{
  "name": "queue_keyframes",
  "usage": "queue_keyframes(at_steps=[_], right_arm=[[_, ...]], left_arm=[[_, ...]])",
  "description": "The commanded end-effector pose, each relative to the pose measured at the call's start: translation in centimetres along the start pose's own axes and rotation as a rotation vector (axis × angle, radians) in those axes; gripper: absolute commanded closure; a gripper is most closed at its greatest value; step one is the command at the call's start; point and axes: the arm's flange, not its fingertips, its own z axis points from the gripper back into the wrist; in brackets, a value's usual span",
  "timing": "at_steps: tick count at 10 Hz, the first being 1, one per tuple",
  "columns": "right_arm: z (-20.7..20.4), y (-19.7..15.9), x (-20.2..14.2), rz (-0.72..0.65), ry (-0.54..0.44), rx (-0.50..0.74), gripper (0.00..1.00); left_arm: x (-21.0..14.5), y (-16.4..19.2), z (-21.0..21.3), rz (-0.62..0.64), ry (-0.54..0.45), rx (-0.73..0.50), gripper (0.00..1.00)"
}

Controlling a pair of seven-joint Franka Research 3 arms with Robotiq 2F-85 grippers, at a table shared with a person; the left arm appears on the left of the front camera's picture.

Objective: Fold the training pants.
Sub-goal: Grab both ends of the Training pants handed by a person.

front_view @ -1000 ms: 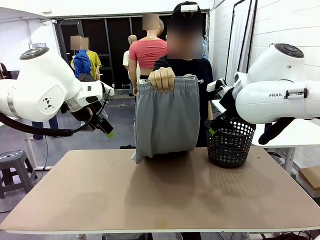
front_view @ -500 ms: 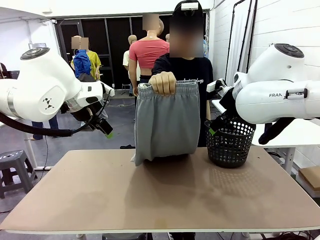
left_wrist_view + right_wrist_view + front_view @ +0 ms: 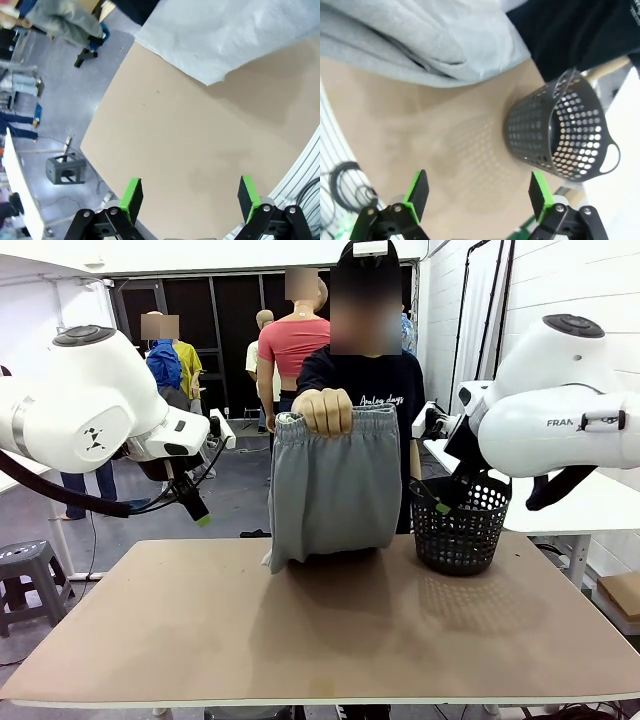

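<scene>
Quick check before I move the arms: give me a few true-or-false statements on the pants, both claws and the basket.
1. The person's hand holds the training pants up by the waistband. True.
2. The training pants lie flat on the table. False: they hang from the hand, with just the lower end down at the table top.
3. The left claw is shut on the pants. False: it is open and empty, above bare table.
4. The right claw is open. True.
5. The black basket stands on the table, to the robot's right of the pants. True.
</scene>
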Motion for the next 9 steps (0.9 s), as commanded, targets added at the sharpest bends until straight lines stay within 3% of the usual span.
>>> queue_keyframes(at_steps=[1,4,7,8,9], right_arm=[[0.1,-1.4,-0.3,0.196,0.017,0.021,0.00],[-1.8,-2.2,-0.6,0.361,0.054,0.134,0.00],[-3.0,-2.1,-0.8,0.367,0.049,0.115,0.00],[-2.3,-1.9,-1.0,0.313,0.020,0.035,0.00],[-3.1,-1.5,-1.1,0.370,0.067,0.131,0.00]], left_arm=[[0.1,1.6,-0.8,-0.150,0.005,0.011,0.00],[0.1,2.3,-3.4,-0.323,0.037,-0.084,0.00],[0.4,2.4,-4.7,-0.361,0.009,-0.201,0.00],[-0.1,1.5,-5.1,-0.347,0.053,-0.116,0.00],[-0.1,1.5,-5.1,-0.347,0.053,-0.116,0.00]])
